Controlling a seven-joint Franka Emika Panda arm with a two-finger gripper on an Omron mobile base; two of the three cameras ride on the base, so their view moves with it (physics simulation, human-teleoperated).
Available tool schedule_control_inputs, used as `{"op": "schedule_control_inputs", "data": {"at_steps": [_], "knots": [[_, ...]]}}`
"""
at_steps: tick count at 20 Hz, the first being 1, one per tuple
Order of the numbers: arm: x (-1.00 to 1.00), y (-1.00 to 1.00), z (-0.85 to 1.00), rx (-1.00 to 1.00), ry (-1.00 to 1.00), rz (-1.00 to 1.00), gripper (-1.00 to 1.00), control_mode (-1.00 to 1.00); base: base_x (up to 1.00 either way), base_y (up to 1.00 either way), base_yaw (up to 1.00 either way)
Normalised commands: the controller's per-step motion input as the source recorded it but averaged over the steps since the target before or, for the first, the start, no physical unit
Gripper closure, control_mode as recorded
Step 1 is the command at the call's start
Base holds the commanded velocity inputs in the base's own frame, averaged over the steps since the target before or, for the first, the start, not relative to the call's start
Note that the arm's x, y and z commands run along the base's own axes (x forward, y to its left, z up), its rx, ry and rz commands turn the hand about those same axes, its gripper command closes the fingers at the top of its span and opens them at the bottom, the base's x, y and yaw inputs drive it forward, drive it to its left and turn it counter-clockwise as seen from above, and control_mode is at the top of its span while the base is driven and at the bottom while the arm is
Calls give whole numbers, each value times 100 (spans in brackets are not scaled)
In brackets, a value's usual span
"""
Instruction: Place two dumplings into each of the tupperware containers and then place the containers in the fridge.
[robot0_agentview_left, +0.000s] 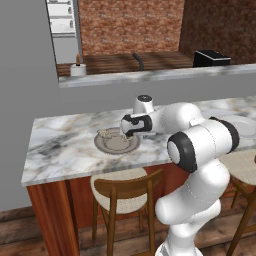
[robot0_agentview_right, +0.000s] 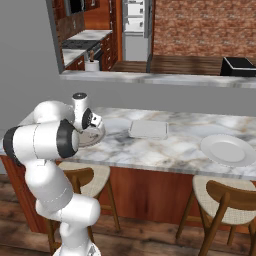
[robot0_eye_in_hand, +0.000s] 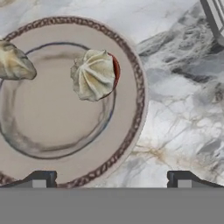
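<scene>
A brown plate (robot0_agentview_left: 118, 144) sits near the counter's (robot0_agentview_left: 60, 145) front edge. A white plate (robot0_agentview_right: 228, 149) lies toward its right end. 2 stools (robot0_agentview_left: 121, 192) stand below.

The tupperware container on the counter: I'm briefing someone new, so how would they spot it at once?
On the long marble counter, look between the round grey-brown plate under the gripper and the round white plate at the right end. The shallow rectangular grey translucent tupperware container lies there, the one flat tray with corners rather than a round rim.
</scene>
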Motion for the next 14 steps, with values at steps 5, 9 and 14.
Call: {"op": "schedule_control_inputs", "data": {"at_steps": [5, 9, 14], "knots": [[20, 5, -5, 0, 1, 0, -100, -100, 0, 0, 0], [26, 11, 0, 0, 3, 0, -100, -100, 0, 0, 0], [36, 4, -10, 0, 1, 0, -100, -100, 0, 0, 0]]}}
